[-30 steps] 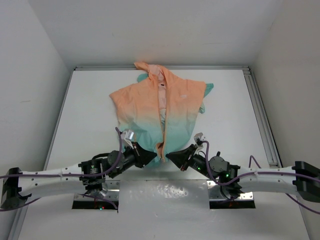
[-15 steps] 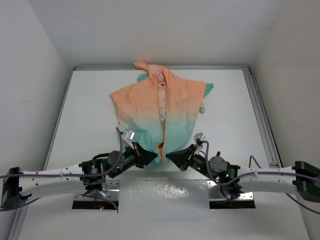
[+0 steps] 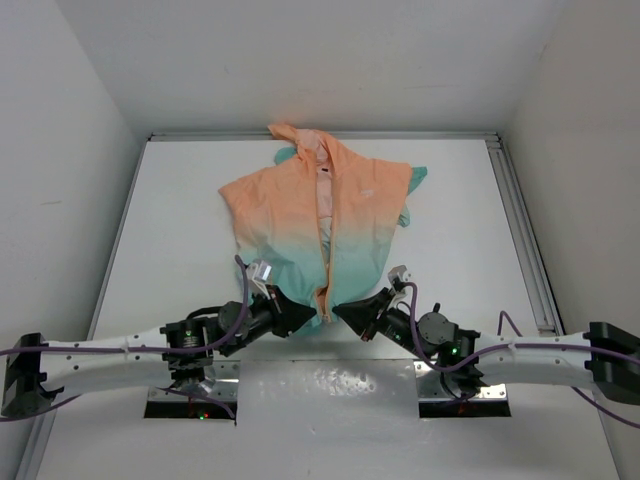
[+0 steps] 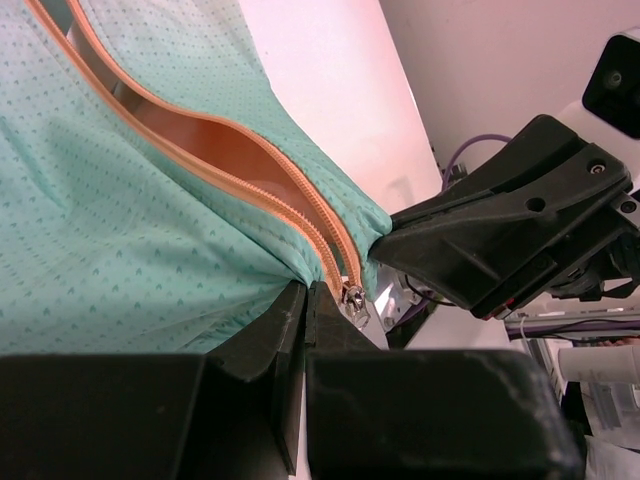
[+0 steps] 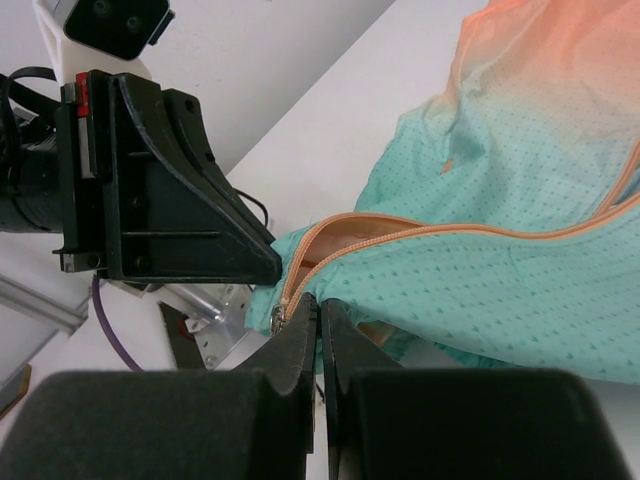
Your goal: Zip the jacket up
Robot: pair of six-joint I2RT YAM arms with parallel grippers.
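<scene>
Lying spread on the white worktop (image 3: 175, 220), the jacket (image 3: 280, 210) has its hood (image 3: 305, 145) toward the far wall. It is peach-orange above and teal below, with a tiny white logo (image 3: 368, 190) on the chest. Its orange zipper (image 3: 325, 270) runs down the middle, and the two front edges stand apart along much of their length.

Both arms reach in low from the near edge and meet at the bottom hem, tips almost touching. The left pincer (image 3: 312, 319) is clenched, its fingers (image 4: 290, 310) pressed together on the teal hem just beside the foot of the zipper. The small metal slider (image 4: 352, 298) sits right at its tip. The right pincer (image 3: 338, 311) is likewise clenched, pinching the hem on the other side of the zipper's lower end. In the right wrist view the slider (image 5: 277, 318) hangs just left of the closed fingers (image 5: 300, 345). Above the slider the zipper tapes part, showing the orange lining inside.
</scene>
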